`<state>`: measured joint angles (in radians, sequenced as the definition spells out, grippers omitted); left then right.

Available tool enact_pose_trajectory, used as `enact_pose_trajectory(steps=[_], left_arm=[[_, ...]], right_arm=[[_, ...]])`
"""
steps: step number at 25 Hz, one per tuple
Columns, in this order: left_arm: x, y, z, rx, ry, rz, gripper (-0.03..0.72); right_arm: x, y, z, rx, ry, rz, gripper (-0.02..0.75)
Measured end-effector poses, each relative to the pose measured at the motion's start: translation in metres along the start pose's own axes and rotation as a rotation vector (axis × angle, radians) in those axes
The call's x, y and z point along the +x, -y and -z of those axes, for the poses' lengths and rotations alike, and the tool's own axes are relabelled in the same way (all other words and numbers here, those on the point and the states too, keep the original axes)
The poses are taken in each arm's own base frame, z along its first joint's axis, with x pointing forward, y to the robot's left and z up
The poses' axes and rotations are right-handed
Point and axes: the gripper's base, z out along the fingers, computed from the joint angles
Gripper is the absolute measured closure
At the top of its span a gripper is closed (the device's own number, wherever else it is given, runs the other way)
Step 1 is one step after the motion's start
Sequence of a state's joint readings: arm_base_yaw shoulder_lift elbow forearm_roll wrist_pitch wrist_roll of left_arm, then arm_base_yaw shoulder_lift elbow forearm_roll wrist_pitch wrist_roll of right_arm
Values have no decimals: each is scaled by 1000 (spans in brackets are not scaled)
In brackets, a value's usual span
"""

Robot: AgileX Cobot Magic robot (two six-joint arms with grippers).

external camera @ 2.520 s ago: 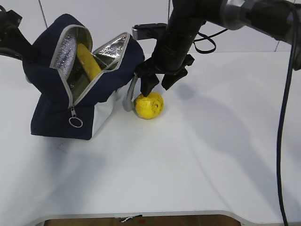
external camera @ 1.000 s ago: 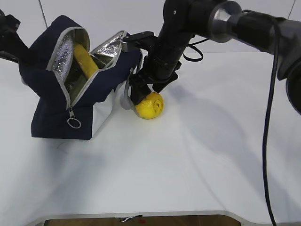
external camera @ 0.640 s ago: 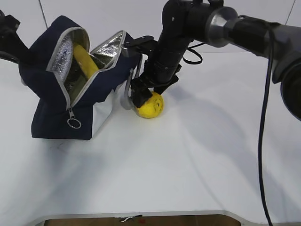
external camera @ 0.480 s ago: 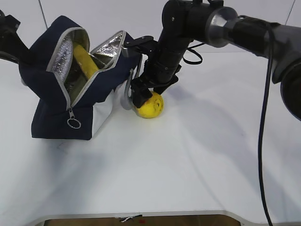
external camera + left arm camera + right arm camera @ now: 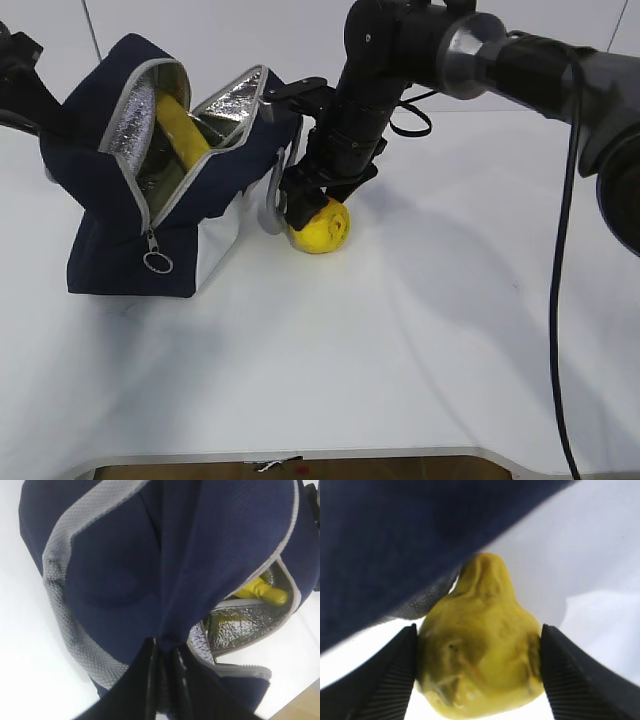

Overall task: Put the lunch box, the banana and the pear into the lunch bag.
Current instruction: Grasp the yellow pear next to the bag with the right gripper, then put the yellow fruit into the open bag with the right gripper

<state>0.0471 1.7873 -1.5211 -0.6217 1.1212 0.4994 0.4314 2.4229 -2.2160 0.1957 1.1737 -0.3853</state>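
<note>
Right gripper (image 5: 479, 675) straddles the pear (image 5: 480, 665), both pads against its flanks, so it looks gripped. The pear lies on the tabletop (image 5: 420, 330) just beside the lunch bag (image 5: 110, 250), neck toward the fabric. Left gripper (image 5: 162, 680) pinches the bag, mouth gaping.

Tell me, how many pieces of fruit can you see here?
2. A banana stands inside the open lunch bag; a pear lies on the table beside it, between the right tool's fingers. More could be hidden inside.

The pear (image 5: 479, 645) sits between the right gripper (image 5: 479, 672)'s two ribbed pads (image 5: 390, 680), both touching its sides. Its neck points at the navy bag (image 5: 395, 540) just behind.
</note>
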Motion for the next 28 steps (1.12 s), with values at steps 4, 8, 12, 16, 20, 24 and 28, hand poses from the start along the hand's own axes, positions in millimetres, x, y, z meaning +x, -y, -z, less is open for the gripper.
enact_pose_trajectory(steps=[4,8,12,16,20,24,28], left_arm=[[0,0,0,0,0,0,667],[0,0,0,0,0,0,667],[0,0,0,0,0,0,667],[0,0,0,0,0,0,667],[0,0,0,-2,3,0,667],[0,0,0,-3,5,0,667],[-1,0,0,-2,7,1,667]], right_arm=[[0,0,0,0,-1,-5,187],[0,0,1,2,-2,-62,190],[3,3,4,47,-31,-121,190],[6,6,13,103,-59,-175,190],[4,5,29,124,-34,-179,192],[1,2,52,133,8,-185,192],[0,-2,83,158,60,-180,192]])
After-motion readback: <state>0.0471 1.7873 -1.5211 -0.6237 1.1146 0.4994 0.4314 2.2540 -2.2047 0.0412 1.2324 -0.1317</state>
